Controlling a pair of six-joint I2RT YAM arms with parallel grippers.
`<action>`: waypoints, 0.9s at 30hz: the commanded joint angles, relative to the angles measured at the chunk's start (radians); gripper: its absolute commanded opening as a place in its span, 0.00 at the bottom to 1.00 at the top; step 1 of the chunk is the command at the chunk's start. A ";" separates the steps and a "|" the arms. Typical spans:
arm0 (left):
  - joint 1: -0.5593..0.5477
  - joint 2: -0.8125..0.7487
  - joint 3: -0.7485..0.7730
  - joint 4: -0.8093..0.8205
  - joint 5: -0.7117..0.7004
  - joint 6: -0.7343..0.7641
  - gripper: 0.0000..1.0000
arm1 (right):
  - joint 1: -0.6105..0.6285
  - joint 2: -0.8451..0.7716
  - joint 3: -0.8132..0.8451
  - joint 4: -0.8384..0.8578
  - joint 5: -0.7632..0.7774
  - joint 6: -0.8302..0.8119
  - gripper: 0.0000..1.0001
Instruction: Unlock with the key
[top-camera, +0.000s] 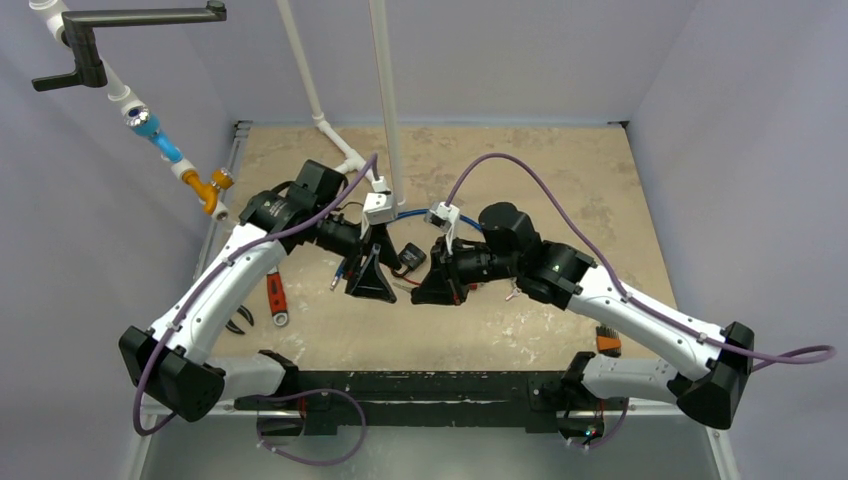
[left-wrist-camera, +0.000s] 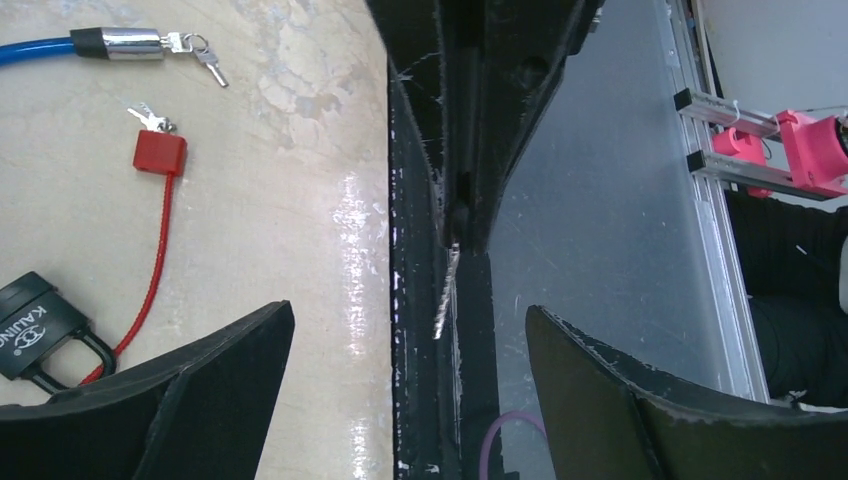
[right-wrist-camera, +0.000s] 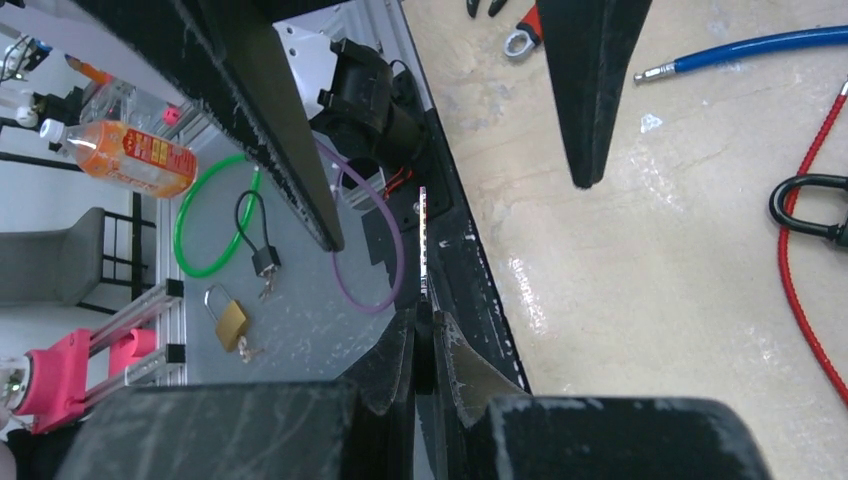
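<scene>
With the right gripper (right-wrist-camera: 424, 330) pinching shut on the key (right-wrist-camera: 423, 240), presenting its blade toward the wide-open, empty left gripper (left-wrist-camera: 408, 310), seemingly for a regrip or handover, leaving the padlock (left-wrist-camera: 35, 325) lying on the table (left-wrist-camera: 280, 200) between both arms.

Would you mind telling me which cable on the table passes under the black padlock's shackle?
The thin red cable; it ends in its own small red lock. The thicker blue cable ends in a silver lock.
</scene>
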 joint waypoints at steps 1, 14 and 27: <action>-0.020 -0.035 0.007 -0.032 0.054 0.008 0.78 | 0.002 0.014 0.067 0.021 -0.028 -0.035 0.00; -0.074 -0.088 0.014 0.006 -0.062 -0.050 0.01 | 0.002 0.060 0.107 0.026 -0.017 -0.029 0.00; -0.067 -0.147 -0.042 0.126 -0.117 -0.252 0.00 | 0.002 -0.092 -0.085 0.294 0.106 0.147 0.35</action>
